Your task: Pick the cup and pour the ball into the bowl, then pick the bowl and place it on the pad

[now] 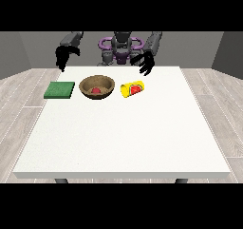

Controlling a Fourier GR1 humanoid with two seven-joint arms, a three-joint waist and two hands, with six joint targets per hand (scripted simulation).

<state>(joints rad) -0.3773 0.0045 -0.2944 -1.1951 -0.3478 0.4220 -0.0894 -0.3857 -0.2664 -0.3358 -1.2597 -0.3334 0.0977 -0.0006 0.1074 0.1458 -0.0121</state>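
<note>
1. The robot hand at the view's right [145, 64] hung with relaxed fingers, holding nothing, just behind the tipped yellow cup [132, 89].
2. The red ball [96, 90] lay inside the wooden bowl [97, 87].
3. The robot hand at the view's left [63, 57] hovered with fingers released, above and behind the green pad [60, 90] on the tabletop [123, 138].

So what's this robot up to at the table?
Neither hand holds anything at this moment. A yellow cup lies on its side on the white table, a red picture showing on its side. Beside it a wooden bowl holds a red ball. The green pad is bare. Both hands hang above the table's far edge.
</note>
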